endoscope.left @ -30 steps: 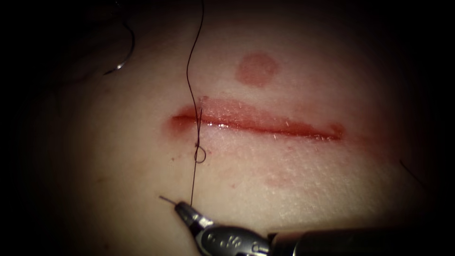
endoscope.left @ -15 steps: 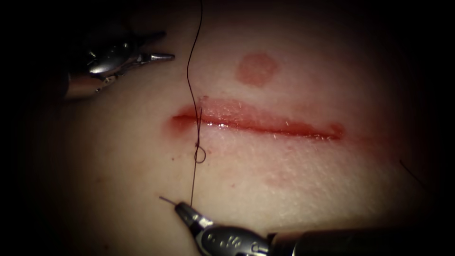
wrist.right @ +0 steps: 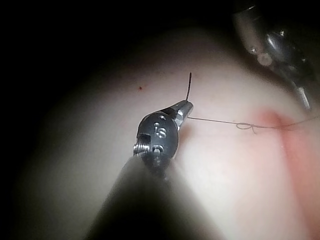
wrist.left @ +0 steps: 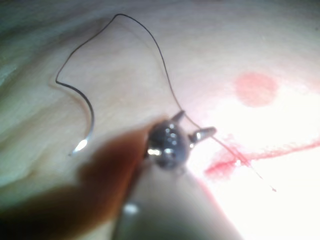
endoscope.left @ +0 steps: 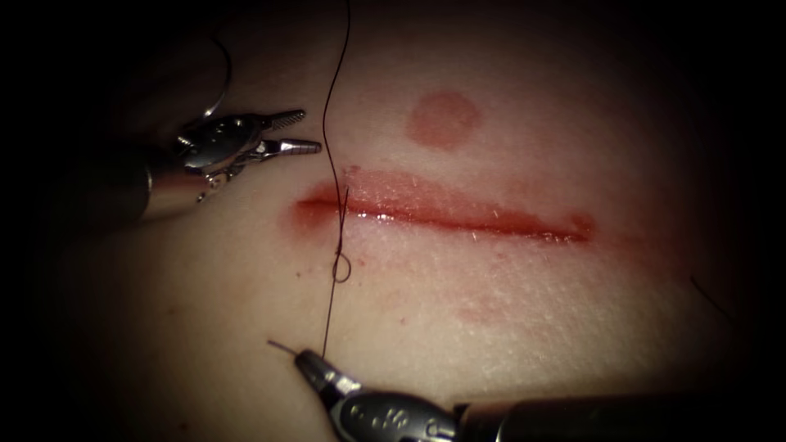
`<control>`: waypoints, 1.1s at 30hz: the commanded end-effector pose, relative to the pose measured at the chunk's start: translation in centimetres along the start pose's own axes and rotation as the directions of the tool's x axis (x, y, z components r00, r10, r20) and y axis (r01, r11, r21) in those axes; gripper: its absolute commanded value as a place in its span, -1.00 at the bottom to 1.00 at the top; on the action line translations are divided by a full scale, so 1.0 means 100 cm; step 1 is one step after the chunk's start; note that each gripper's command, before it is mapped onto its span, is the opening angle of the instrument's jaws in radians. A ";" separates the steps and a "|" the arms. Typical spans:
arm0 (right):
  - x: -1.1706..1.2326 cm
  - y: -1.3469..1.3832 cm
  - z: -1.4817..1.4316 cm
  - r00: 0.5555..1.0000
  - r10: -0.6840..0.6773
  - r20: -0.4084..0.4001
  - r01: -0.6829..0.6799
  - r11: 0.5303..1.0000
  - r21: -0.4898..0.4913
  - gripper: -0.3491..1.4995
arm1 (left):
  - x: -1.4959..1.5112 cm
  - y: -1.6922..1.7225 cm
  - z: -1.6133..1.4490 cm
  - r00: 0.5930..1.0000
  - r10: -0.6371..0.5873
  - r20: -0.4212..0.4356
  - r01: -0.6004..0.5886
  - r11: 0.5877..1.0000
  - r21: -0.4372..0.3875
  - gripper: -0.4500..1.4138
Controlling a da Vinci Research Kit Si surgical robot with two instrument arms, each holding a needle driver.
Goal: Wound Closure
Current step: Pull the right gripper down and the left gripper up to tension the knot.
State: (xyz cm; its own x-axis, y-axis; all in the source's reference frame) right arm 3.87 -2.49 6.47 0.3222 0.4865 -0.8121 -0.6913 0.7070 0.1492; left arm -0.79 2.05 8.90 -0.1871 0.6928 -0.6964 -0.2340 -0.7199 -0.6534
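Seen on the tissue [endoscope.left: 508, 327]: a cut [endoscope.left: 442, 214], unclosed and wet with red fluid along its length, crossed near its left end by the thread [endoscope.left: 327, 147]; just on the near side of that crossing, a small slack loop [endoscope.left: 341, 267], not drawn down; judged from this, a knot begun and not yet tightened. From the loop down toward the tissue's near edge, a straight strand into the right tool [endoscope.left: 304, 360], jaws clamped on the thread close to its end, with a short tail [endoscope.left: 281, 347] poking out beyond them. From the cut up toward the far edge, the long strand, passing just beside the left tool [endoscope.left: 309, 131]; jaws apart there, gripping nothing; touching the strand or not, cannot tell. Beyond that tool, toward the tissue's far left corner, the needle [wrist.left: 89, 125], lying free on the surface, out of the flesh, held by neither tool. Probably called for next: a clean grip on the long strand alone, no tissue caught; then a pull opposed to the right tool's hold, gentle enough to keep the short tail from slipping.
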 end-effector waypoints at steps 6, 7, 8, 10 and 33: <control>-0.0007 -0.0007 0.0002 1.000 0.002 0.002 -0.002 1.000 0.005 -1.00 | -0.0020 0.0002 0.0016 0.980 0.176 0.091 -0.171 0.983 -0.067 0.09; -0.0007 -0.0007 0.0003 1.000 0.002 0.002 -0.002 1.000 0.005 -1.00 | -0.0019 0.0003 0.0017 0.969 0.225 0.098 -0.217 0.973 -0.080 0.09; -0.0007 -0.0007 0.0003 1.000 0.002 0.002 -0.002 1.000 0.005 -1.00 | -0.0018 0.0003 0.0017 0.955 0.277 0.107 -0.269 0.959 -0.084 0.09; -0.0007 -0.0007 0.0003 1.000 0.002 0.001 -0.002 1.000 0.008 -1.00 | -0.0011 0.0002 0.0020 0.852 0.487 0.195 -0.485 0.872 -0.060 0.09; -0.0011 -0.0012 0.0005 1.000 -0.002 -0.002 0.002 1.000 0.016 -1.00 | -0.0015 -0.0007 0.0050 0.685 0.640 0.348 -0.661 0.747 -0.070 -0.21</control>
State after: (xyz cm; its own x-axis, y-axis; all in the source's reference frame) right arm 3.91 -2.52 6.53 0.3211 0.4810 -0.8158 -0.6815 0.7156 0.1536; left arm -1.19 2.02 9.13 -0.6120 0.0283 -0.7903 0.0149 -0.9988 -0.0474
